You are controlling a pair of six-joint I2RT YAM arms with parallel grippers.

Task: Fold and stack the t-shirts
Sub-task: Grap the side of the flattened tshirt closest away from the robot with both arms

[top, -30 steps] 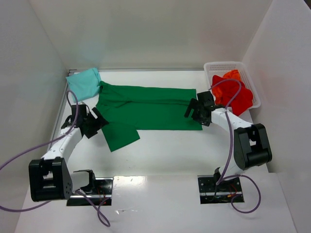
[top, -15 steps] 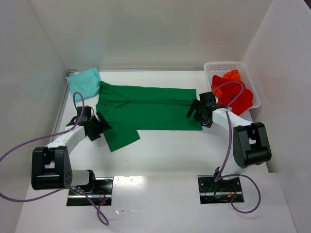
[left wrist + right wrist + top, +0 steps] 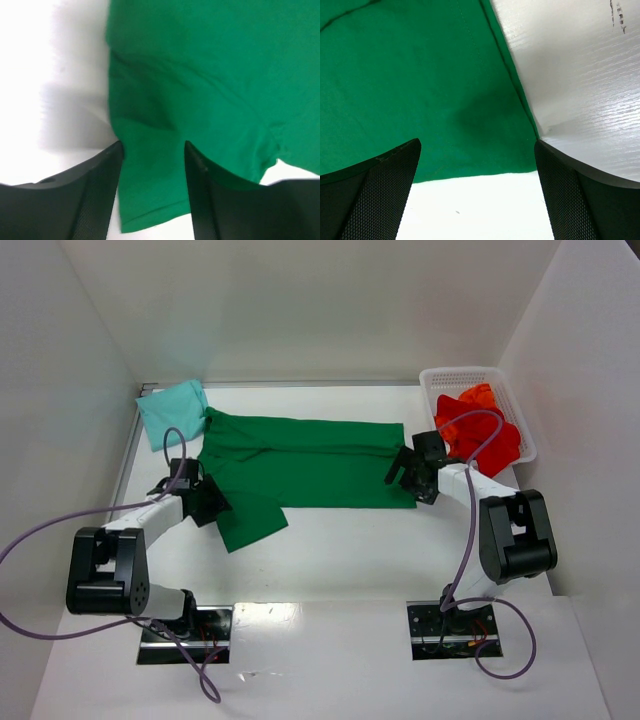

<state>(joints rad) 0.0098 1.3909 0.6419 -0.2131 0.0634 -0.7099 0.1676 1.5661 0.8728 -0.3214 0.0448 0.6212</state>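
The dark green t-shirt (image 3: 300, 465) lies spread flat across the middle of the white desk (image 3: 340, 550), its long side running from left to right in the overhead view, with one sleeve flap sticking out toward the lower left. The left hand (image 3: 205, 502) sits low at that sleeve. In the left wrist view its two dark fingers (image 3: 100, 190) stand partly apart, the hand (image 3: 153, 145) grips nothing, and green cloth (image 3: 210, 75) lies flat under and between the fingertips, with bare desk to the left of the frame. The right hand (image 3: 408, 472) is at the shirt's lower right corner. In the right wrist view it (image 3: 477, 144) is spread wide, its fingers (image 3: 380, 190) are well apart and it holds nothing. The shirt's corner and hem (image 3: 420, 90) lie flat beneath it, with bare desk (image 3: 580, 75) beyond the edge. A pale teal t-shirt (image 3: 172, 412) lies folded in the upper left of the overhead frame, touching the green one at its near corner. Bright red t-shirts (image 3: 480, 430) are bunched in a white mesh basket (image 3: 470, 373) at the upper right, just beside the right arm's wrist.
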